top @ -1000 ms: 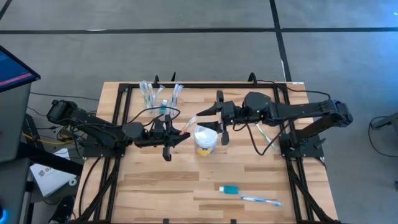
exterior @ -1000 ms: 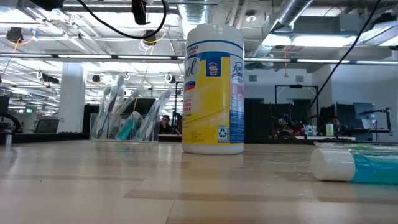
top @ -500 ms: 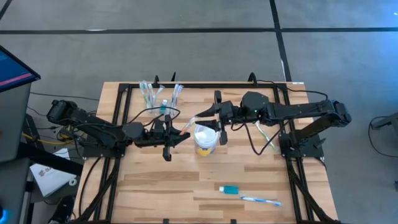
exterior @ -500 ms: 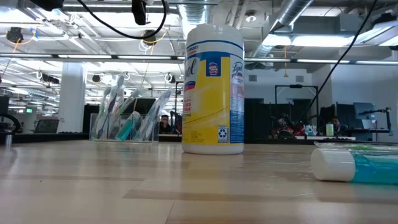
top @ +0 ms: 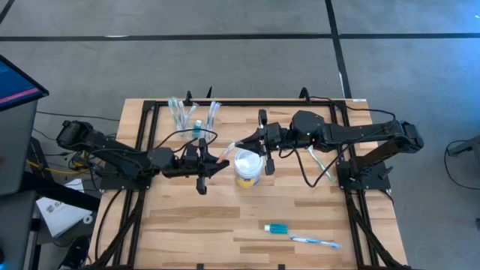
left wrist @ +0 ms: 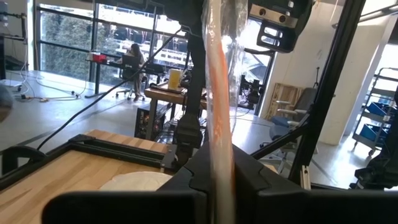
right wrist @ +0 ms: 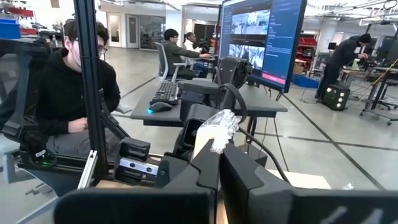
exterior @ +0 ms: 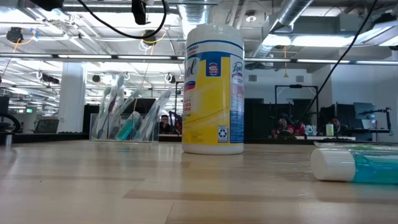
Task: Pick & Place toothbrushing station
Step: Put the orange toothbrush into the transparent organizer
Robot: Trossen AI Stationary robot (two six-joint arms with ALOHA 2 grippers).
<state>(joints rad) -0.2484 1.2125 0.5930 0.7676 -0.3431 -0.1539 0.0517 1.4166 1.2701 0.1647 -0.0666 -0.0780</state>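
Observation:
A long thin stick in a clear wrapper (top: 229,152), orange inside, hangs in the air between my two grippers, just left of the white-topped yellow tub (top: 248,167). My left gripper (top: 222,161) is shut on its left end and my right gripper (top: 238,143) on its right end. In the left wrist view the stick (left wrist: 217,93) runs from my left gripper (left wrist: 219,180) toward the right arm. The see-through toothbrushing station (top: 193,113) stands on its base at the far left of the table, also in the low view (exterior: 127,118); no gripper touches it. My left gripper pinches the stick's left end (left wrist: 219,152) between its two fingers, coming nearly level from the table's left. The stick runs on along the fingers, not across them, and is lifted clear of the table. My right gripper pinches the wrapper's crinkled end (right wrist: 219,127) between its two fingers, coming level from the table's right. The stick points away from the fingers toward the left arm and is clear of the table and the tub.
The tub (exterior: 214,90) stands upright mid-table under the right gripper. A capped blue tube (top: 277,228) and a toothbrush (top: 313,241) lie near the front right; the tube (exterior: 354,165) also shows in the low view. Dark frame rails (top: 225,103) edge the table.
My right gripper has shut on the right end of the wrapped stick, staying where it was. The left arm and the stick have kept still.

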